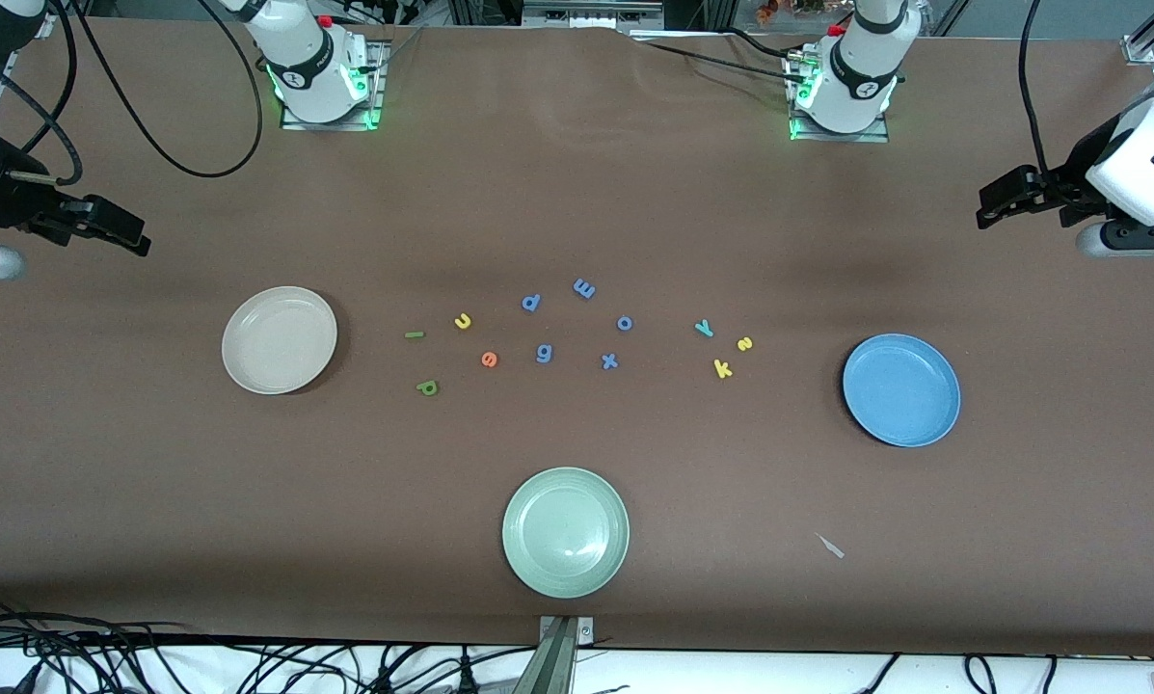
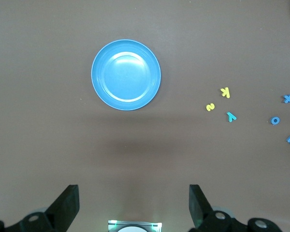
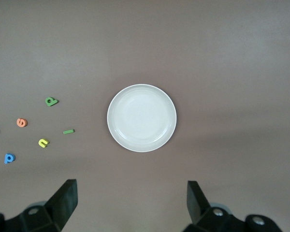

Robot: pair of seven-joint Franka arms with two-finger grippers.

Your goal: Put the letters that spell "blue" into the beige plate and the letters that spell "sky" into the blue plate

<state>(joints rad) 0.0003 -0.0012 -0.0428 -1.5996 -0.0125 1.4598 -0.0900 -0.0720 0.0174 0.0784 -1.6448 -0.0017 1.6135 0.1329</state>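
Note:
The beige plate [image 1: 280, 339] [image 3: 141, 118] lies empty toward the right arm's end. Beside it on the table are the green l [image 1: 415, 334] [image 3: 68, 131], yellow u [image 1: 463, 321] [image 3: 43, 142], orange e [image 1: 489, 360] [image 3: 21, 122] and green b [image 1: 427, 387] [image 3: 50, 101]. The blue plate [image 1: 901, 389] [image 2: 126, 75] lies empty toward the left arm's end, with the teal y [image 1: 704, 328] [image 2: 230, 116], yellow s [image 1: 744, 344] [image 2: 210, 107] and yellow k [image 1: 722, 368] [image 2: 225, 92] close by. My right gripper [image 1: 138, 241] [image 3: 132, 200] and left gripper [image 1: 986, 212] [image 2: 134, 203] hang high over the table's ends, both open and empty.
A pale green plate [image 1: 565, 532] sits nearest the front camera, mid-table. Several blue-violet letters [image 1: 544, 353] lie scattered between the two letter groups. A small pale scrap [image 1: 830, 546] lies nearer the front camera than the blue plate.

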